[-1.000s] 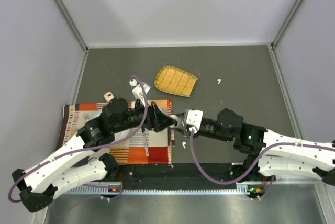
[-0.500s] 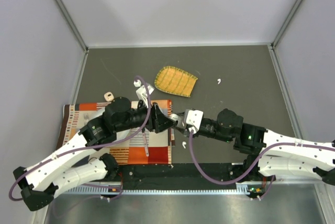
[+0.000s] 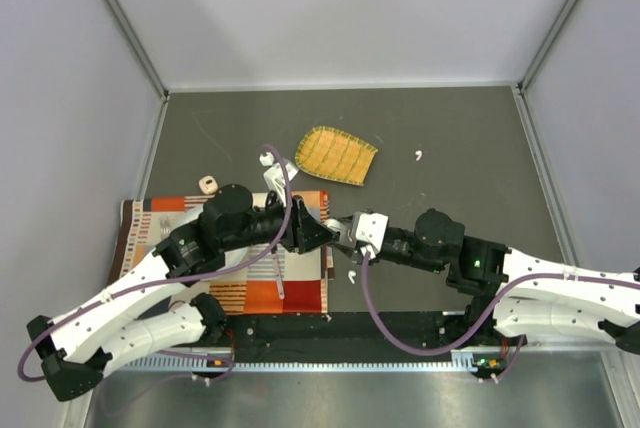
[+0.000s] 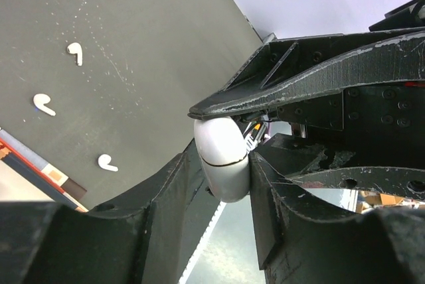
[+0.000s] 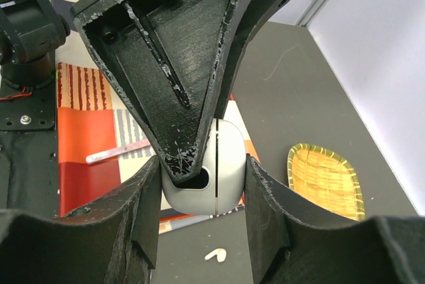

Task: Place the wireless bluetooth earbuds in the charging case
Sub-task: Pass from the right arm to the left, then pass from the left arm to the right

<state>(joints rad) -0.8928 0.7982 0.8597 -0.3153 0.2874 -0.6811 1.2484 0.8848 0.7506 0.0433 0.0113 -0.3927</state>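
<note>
- L gripper (image 4: 226, 158) and R gripper (image 5: 202, 184) both clamp the white charging case (image 5: 216, 171) above the middle of the table.
- Three earbuds (image 4: 43, 103) lie loose on the table surface.

Two grippers, left gripper (image 3: 318, 235) and right gripper (image 3: 343, 232), tip to tip near the striped cloth's right edge. Loose earbuds (image 3: 352, 275) just below them, (image 3: 419, 156) far right, (image 3: 265, 158) beside woven tray (image 3: 335, 155). Striped cloth (image 3: 300, 293) front-left.
</note>
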